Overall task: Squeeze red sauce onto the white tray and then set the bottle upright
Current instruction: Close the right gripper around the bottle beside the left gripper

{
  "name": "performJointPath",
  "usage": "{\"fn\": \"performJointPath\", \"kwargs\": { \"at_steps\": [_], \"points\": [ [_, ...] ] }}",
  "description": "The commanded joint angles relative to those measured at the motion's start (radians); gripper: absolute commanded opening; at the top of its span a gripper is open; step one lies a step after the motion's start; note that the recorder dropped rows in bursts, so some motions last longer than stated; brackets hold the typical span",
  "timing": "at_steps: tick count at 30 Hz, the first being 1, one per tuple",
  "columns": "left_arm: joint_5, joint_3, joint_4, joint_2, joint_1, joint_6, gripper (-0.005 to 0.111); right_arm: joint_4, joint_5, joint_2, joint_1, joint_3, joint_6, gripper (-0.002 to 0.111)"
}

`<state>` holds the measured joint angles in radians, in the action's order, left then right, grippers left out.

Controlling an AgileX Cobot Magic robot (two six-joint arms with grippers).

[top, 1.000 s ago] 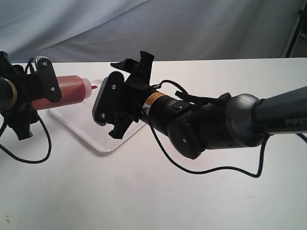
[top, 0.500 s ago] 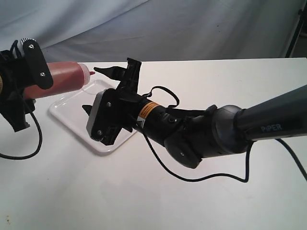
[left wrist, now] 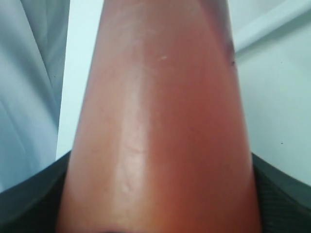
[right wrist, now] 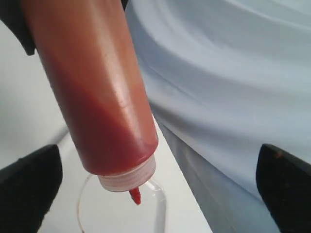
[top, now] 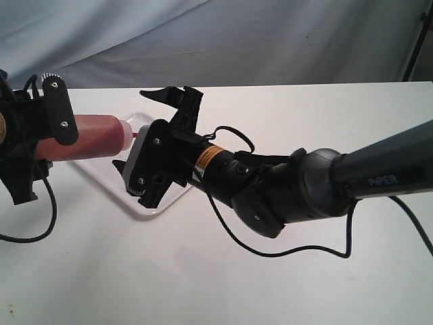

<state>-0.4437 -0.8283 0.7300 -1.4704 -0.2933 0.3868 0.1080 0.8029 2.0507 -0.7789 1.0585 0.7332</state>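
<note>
Identify the bottle by translucent orange-red plastic, dark red sauce showing through, a pale cloudy collar and a bright red nozzle. Expect glossy white on the tray, plain white on the worktop and pale blue-grey on the backdrop cloth. Note black on the right arm, with an orange-and-yellow label and white lettering on a grey link.

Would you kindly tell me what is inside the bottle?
Dark red sauce shows through the bottle, pooled toward the nozzle. The left end effector covers the bottle's rear, hiding the level there.
</note>
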Motion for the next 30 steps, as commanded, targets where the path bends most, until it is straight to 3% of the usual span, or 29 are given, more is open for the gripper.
{"fn": "performJointPath", "kwargs": {
  "at_steps": [1,8,15,30],
  "points": [
    [0.017,-0.009,-0.040,0.016,-0.008,0.016,0.000,0.020,-0.006,0.001,-0.003,0.002,-0.085,0.105],
    [0.017,-0.009,-0.040,0.016,-0.008,0.030,0.000,0.085,-0.026,0.014,-0.012,0.029,-0.136,0.105],
    [0.019,-0.009,-0.044,0.016,-0.008,0.041,0.000,0.084,-0.181,0.107,-0.038,0.175,-0.132,0.105],
    [0.029,-0.009,-0.044,0.016,-0.008,0.063,0.000,0.117,-0.188,0.235,-0.040,0.371,-0.087,0.105]
  ]
}}
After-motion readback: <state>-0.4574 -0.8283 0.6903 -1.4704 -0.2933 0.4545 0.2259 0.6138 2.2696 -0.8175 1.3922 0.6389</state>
